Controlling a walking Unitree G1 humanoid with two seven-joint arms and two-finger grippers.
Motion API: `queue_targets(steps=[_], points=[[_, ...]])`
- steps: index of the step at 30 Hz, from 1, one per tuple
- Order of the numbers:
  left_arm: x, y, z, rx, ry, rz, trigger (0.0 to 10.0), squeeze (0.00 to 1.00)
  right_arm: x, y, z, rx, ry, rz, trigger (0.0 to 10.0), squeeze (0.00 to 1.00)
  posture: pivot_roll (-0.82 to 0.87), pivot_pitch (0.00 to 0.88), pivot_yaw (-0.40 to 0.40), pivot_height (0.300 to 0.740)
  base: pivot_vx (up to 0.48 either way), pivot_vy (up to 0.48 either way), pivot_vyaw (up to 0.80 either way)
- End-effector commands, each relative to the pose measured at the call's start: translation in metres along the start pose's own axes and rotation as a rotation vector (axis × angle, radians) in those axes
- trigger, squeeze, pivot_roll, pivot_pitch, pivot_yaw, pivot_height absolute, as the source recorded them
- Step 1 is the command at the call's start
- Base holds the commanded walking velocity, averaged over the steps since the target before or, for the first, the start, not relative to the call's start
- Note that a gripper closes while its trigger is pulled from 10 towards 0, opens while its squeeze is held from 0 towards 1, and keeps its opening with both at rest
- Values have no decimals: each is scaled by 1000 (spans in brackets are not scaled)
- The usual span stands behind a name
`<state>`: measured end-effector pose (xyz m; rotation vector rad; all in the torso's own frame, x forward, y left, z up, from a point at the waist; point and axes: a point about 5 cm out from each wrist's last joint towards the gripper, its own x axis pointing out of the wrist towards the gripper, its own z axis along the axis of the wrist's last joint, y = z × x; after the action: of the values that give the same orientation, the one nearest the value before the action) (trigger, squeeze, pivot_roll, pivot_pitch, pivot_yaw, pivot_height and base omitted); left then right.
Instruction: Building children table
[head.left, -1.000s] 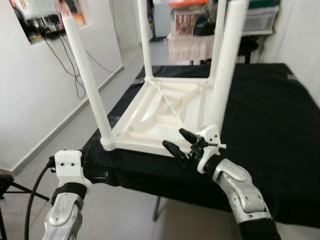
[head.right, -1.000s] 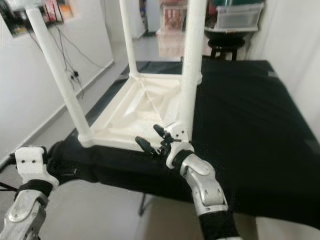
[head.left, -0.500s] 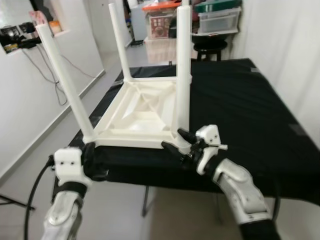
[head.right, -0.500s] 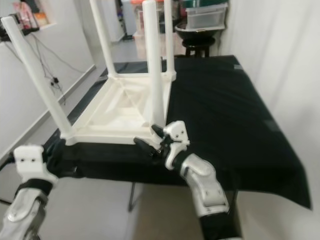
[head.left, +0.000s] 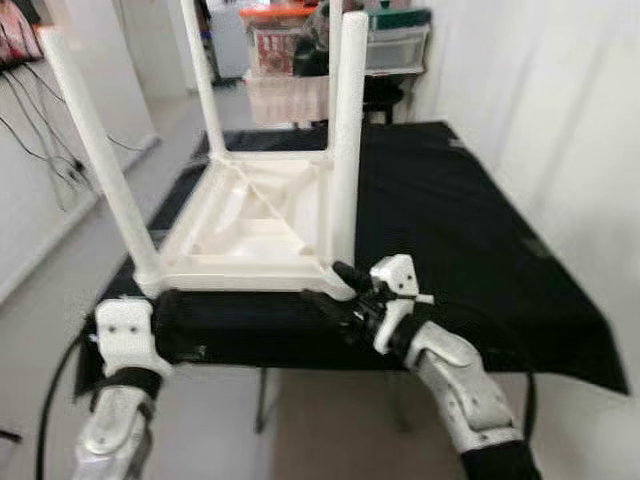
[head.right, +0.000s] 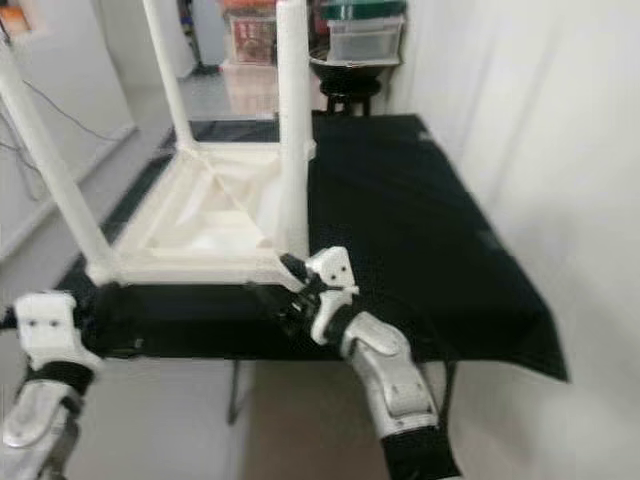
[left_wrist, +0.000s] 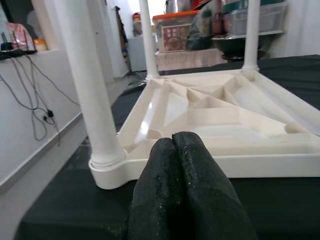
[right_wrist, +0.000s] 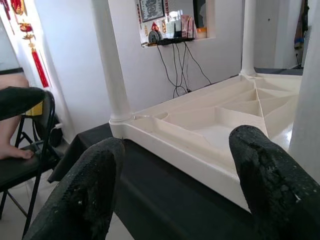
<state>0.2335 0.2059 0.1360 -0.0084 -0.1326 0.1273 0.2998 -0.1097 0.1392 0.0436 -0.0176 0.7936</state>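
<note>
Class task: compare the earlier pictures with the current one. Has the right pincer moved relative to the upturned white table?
Yes. The right pincer has moved right along the white table's near rim: a second ago it hung further left, now its open fingers sit at the near right corner.

Right gripper (head.left: 345, 290) reaches forward, jaws spread wide; left gripper (left_wrist: 179, 150) is raised, jaws pressed together.

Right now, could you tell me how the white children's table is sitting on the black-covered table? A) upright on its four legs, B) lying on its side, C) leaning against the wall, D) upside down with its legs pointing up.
D: the white children's table rests top-down on the black-covered table, its ribbed underside facing up and its legs standing upward, with the right gripper open at its near corner.
</note>
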Motion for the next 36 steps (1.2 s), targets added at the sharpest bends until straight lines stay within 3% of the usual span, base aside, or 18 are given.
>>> queue_targets(steps=[1, 17, 28, 36], points=[[1, 3, -2, -3, 17, 18, 10000, 0, 3, 1, 4, -1, -17, 4, 10000, 0, -49, 0, 54, 740, 0, 480, 0], [3, 5, 2, 9, -1, 16, 10000, 0, 5, -1, 6, 0, -11, -8, 10000, 0, -50, 0, 54, 740, 0, 0, 0], [5, 6, -2, -6, 24, 24, 10000, 0, 6, -2, 4, 13, 6, -17, 10000, 0, -51, 0, 55, 740, 0, 431, 0], [5, 6, 0, 13, 12, 18, 10000, 0, 6, -2, 4, 14, 7, -19, 10000, 0, -51, 0, 55, 740, 0, 0, 0]])
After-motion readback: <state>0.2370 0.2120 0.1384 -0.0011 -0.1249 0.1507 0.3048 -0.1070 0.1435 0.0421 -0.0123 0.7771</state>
